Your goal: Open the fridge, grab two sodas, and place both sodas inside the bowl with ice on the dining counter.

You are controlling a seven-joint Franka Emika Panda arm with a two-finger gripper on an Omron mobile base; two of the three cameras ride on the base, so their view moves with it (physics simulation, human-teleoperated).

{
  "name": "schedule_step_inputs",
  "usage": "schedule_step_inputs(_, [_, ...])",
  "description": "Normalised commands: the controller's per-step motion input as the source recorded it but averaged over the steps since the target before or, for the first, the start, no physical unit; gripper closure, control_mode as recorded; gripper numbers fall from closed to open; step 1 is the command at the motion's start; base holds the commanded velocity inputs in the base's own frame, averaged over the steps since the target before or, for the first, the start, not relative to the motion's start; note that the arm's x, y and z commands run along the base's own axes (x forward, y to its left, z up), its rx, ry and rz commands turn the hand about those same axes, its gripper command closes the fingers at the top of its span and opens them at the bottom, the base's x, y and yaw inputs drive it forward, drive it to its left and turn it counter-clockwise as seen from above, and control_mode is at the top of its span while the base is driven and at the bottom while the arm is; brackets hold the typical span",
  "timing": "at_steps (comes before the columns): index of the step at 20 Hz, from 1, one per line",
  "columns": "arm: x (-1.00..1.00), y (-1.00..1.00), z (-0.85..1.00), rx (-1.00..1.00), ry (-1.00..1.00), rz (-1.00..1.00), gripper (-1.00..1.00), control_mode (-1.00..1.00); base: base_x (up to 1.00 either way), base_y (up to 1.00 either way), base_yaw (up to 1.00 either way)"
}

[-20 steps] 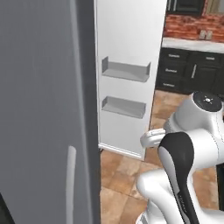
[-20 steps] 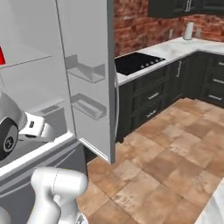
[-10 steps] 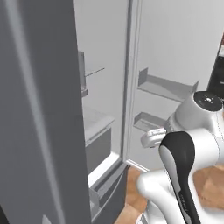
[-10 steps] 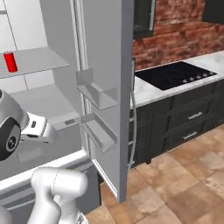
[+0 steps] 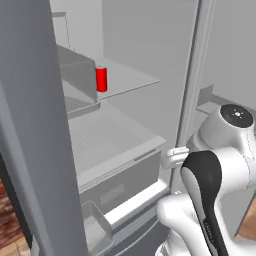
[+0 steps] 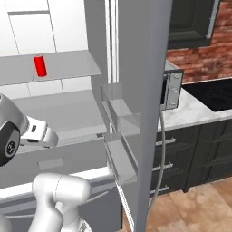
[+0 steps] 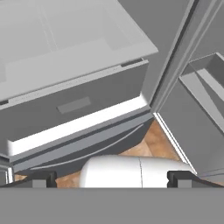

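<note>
My gripper [image 7: 112, 178] hangs low in front of the fridge [image 5: 125, 165], its two finger tips spread wide apart with nothing between them, pointed down at the front of the fridge's lower compartments and the bottom drawer [image 7: 78, 144] beneath them. Both fridge doors stand open, the right door's bins [image 6: 120, 136] just beside my arm. Farther in and well above my gripper, the red can [image 5: 101, 79] stands upright on a grey shelf [image 6: 54, 68] inside the fridge, toward the left side of that shelf, well apart from my fingers. I cannot make out the bottle
</note>
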Motion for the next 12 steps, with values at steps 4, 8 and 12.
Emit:
schedule_step_inputs(4, [0.0, 0.0, 0.0, 0.0, 0.0, 0.0, -1.0, 1.0, 0.27, 0.02, 0.08])
schedule_step_inputs(8, [0.0, 0.0, 0.0, 0.0, 0.0, 0.0, -1.0, 1.0, 0.26, 0.3, 0.0])
schedule_step_inputs(12, [0.0, 0.0, 0.0, 0.0, 0.0, 0.0, -1.0, 1.0, 0.42, 0.41, 0.07])
